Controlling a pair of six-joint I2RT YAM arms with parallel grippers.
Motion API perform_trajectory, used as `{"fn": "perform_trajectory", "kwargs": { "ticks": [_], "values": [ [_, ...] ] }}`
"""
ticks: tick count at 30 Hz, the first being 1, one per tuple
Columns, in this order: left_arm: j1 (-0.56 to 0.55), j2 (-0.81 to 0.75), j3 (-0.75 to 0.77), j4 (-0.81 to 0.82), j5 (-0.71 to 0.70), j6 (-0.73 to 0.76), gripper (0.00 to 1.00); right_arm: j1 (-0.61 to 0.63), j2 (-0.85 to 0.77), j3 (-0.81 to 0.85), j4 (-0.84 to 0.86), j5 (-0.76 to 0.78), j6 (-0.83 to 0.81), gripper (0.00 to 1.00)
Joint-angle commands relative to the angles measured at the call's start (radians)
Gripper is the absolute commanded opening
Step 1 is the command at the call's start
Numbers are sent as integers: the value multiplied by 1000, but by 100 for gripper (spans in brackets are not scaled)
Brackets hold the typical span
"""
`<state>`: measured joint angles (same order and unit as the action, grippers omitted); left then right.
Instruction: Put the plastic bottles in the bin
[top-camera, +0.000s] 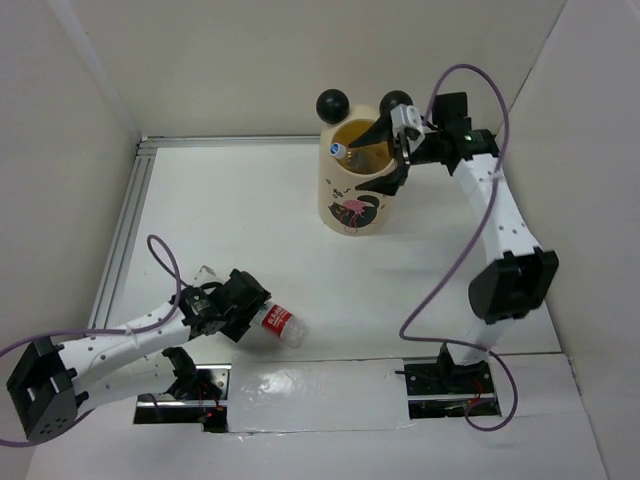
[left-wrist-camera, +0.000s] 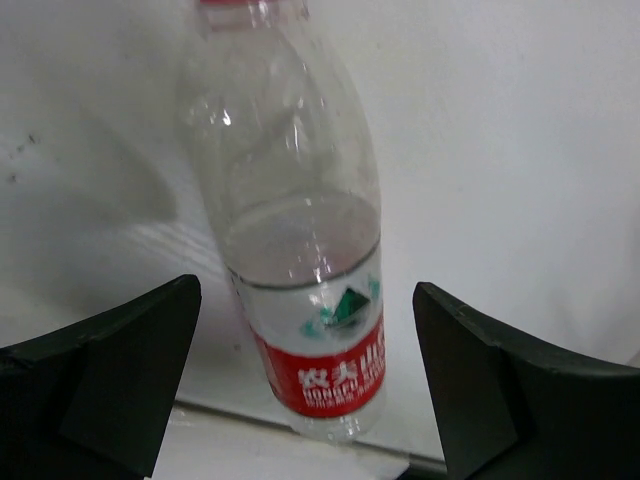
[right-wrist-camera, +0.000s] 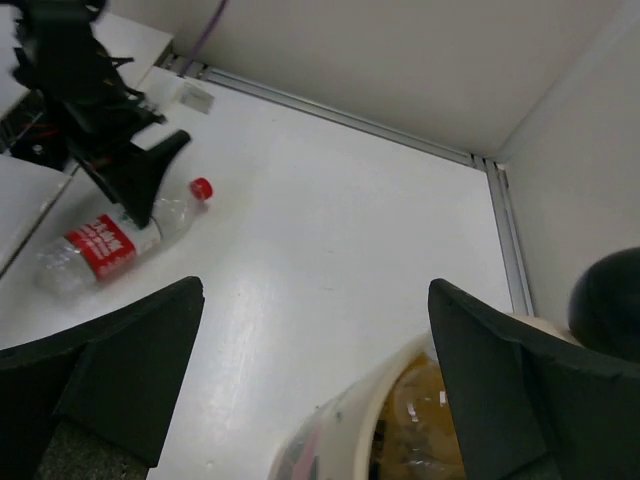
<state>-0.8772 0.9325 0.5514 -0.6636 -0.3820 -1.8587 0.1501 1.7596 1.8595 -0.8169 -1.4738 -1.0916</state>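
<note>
Left gripper (left-wrist-camera: 305, 288) spread around bottle (left-wrist-camera: 325, 360), right gripper (right-wrist-camera: 315, 288) above bin (top-camera: 355, 205)

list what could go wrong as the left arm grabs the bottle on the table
The bottle is round and lying on its side; the open left jaws straddle it near the label, so it may roll or pivot when squeezed. The right arm hangs over the bin and could block the drop.
</note>
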Motion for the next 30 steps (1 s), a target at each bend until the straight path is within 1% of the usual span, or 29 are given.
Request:
{"fn": "perform_trajectory", "kwargs": {
  "ticks": [1, 2, 4, 5, 6, 8, 9, 10, 11, 12, 13, 14, 15, 16, 17, 18, 19, 20, 21, 22, 23, 24, 25, 26, 27, 28, 29, 30],
  "values": [
    [59, 66, -4, 61, -31, 64, 100, -24, -207, -121, -8, -149, 30, 100],
    [95, 104, -13, 79, -18, 84, 100, -38, -268, -200, 4, -149, 45, 100],
    [125, 147, -22, 123, 3, 139, 100, -69, -313, -256, -10, -149, 55, 100],
    [150, 194, -22, 124, 24, 168, 100, -79, -346, -296, -34, -149, 55, 100],
    [150, 218, -13, 145, 34, 183, 100, -102, -362, -313, -45, -149, 55, 100],
    [161, 250, -2, 157, 43, 196, 93, -127, -388, -339, -63, -140, 55, 100],
    [161, 250, 7, 157, 43, 205, 87, -138, -416, -359, -76, -129, 55, 100],
    [150, 250, 30, 157, 43, 222, 70, -156, -429, -371, -76, -99, 55, 100],
    [129, 238, 45, 157, 29, 239, 59, -165, -445, -385, -76, -79, 55, 100],
    [113, 224, 65, 147, -6, 277, 51, -175, -474, -419, -85, -54, 46, 96],
    [98, 195, 118, 131, -27, 300, 38, -190, -488, -440, -85, -5, 45, 94],
    [80, 181, 151, 115, -47, 329, 30, -199, -502, -465, -85, 22, 45, 88],
    [40, 169, 226, 67, -95, 376, 25, -211, -531, -514, -99, 56, 35, 72],
    [21, 155, 264, 52, -119, 404, 23, -221, -545, -542, -99, 110, 35, 62],
    [5, 132, 304, 52, -141, 436, 19, -230, -557, -571, -116, 134, 24, 52],
    [-26, 123, 344, 52, -174, 516, 18, -241, -584, -633, -139, 153, -3, 42],
    [-35, 123, 416, 112, -175, 576, 15, -250, -600, -667, -139, 194, -4, 27],
    [-36, 123, 450, 163, -185, 639, 13, -263, -614, -706, -125, 216, 15, 28],
    [-45, 123, 482, 223, -176, 771, 13, -264, -641, -780, -102, 239, 24, 35],
    [-45, 146, 549, 296, -176, 839, 12, -264, -653, -818, -90, 285, 44, 52],
    [-45, 169, 589, 426, -176, 902, 12, -274, -666, -853, -76, 303, 58, 100],
    [-45, 198, 634, 490, -176, 968, 12, -274, -676, -882, -76, 319, 58, 100],
    [-45, 271, 683, 543, -187, 1100, 12, -274, -699, -932, -76, 335, 58, 100],
    [-45, 314, 790, 586, -198, 1154, 12, -274, -710, -954, -65, 372, 73, 100],
    [-33, 359, 842, 669, -198, 1208, 12, -274, -719, -973, -32, 392, 111, 100],
    [-20, 402, 892, 714, -222, 1304, 13, -274, -720, -996, -31, 409, 157, 100],
    [-20, 483, 971, 764, -231, 1349, 13, -274, -720, -996, -31, 432, 167, 100],
    [-5, 523, 1008, 865, -260, 1392, 15, -274, -720, -1008, -42, 432, 167, 90]
  ]
}}
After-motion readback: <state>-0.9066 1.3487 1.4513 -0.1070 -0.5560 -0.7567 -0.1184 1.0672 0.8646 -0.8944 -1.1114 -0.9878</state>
